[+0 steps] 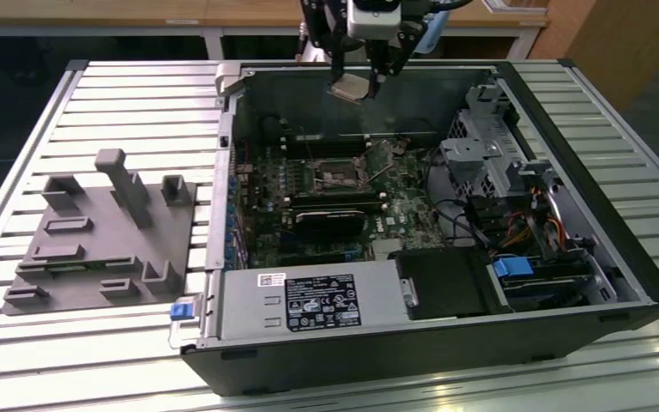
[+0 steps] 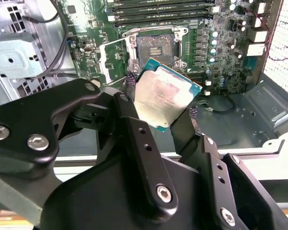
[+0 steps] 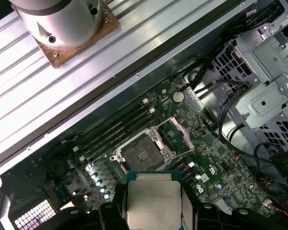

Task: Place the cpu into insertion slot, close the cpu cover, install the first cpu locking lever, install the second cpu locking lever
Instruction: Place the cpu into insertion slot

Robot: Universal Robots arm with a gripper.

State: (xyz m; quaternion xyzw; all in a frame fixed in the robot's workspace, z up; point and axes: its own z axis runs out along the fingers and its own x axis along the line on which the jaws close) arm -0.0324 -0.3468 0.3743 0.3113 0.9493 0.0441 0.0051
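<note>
My gripper (image 1: 359,79) is shut on the cpu (image 1: 350,87), a flat square chip with a silver-grey top. It hangs tilted above the back of the open computer case. In both wrist views the black fingers (image 2: 129,103) clamp two opposite edges of the cpu (image 2: 163,96) (image 3: 153,203). Below it, on the green motherboard, the insertion slot (image 2: 155,48) (image 3: 141,154) lies bare with its dark centre showing. The cpu cover (image 2: 113,60) (image 3: 178,133) stands swung open beside the slot. I can tell a locking lever apart from the socket's rim.
The case (image 1: 638,283) lies on its side on a slatted metal table (image 1: 135,94). A grey fixture block (image 1: 100,232) sits at the exterior view's left. Inside are a power supply (image 1: 295,300), a drive cage with cables (image 1: 490,146), a black block (image 1: 329,225) and memory slots (image 2: 158,9).
</note>
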